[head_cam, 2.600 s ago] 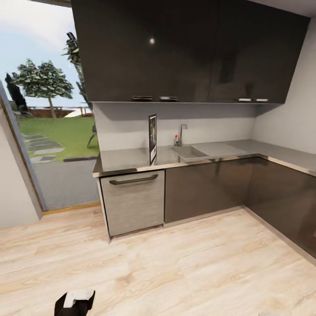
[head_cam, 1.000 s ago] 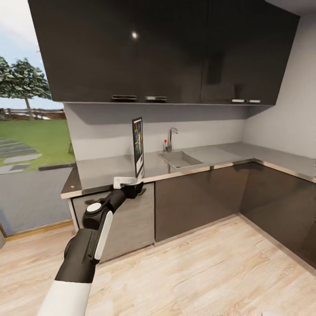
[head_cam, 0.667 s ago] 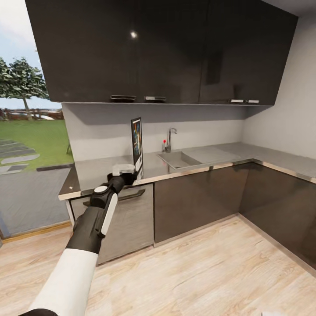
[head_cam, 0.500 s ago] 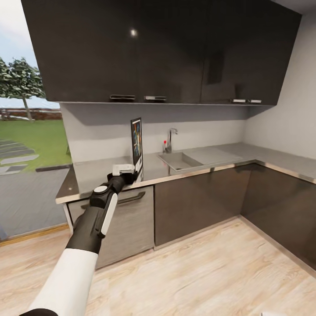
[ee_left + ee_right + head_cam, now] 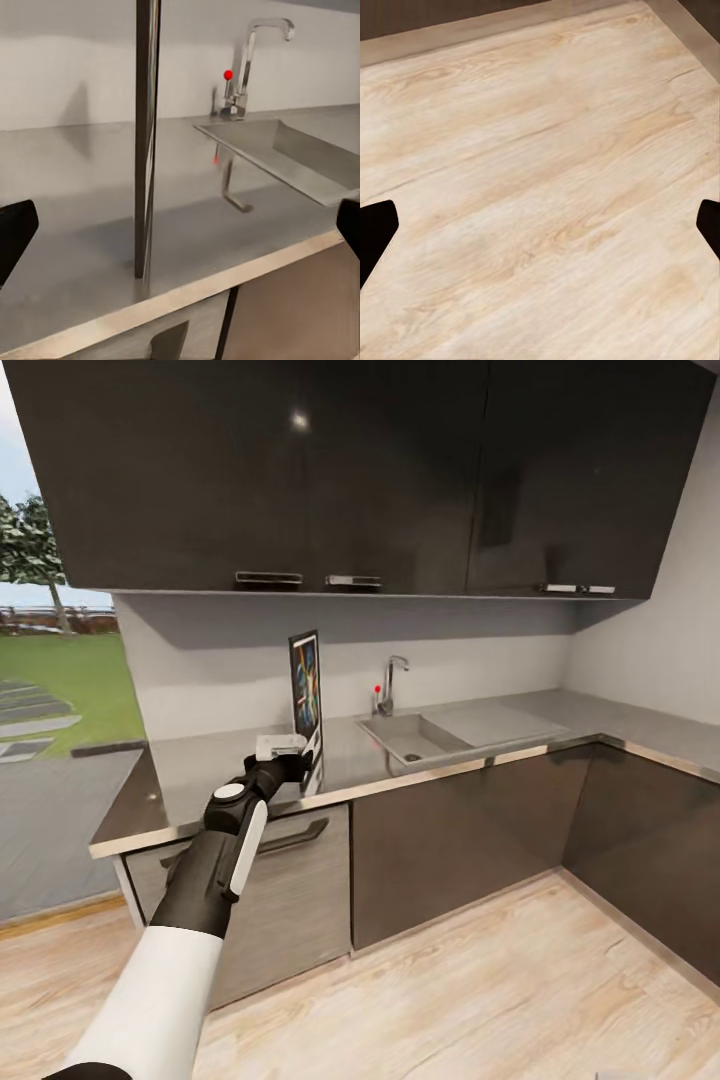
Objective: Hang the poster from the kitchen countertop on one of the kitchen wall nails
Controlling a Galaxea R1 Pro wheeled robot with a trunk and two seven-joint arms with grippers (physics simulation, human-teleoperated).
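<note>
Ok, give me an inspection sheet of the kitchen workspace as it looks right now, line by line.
Surface: kitchen countertop, light grey, metallic front edge, L-shaped.
Job's things: poster stands upright on edge near the counter's front; seen edge-on from the left wrist. Not lifted.
Clutter: nothing seen on the counter apart from the inset sink and tap.
Tools: left tool at the poster's lower edge, fingers wide apart, poster between them, no contact visible. Right tool open over the wooden floor.
Cables: nothing seen.
Surroundings: dark upper cabinets, dark lower cabinets, garden outside at left.
</note>
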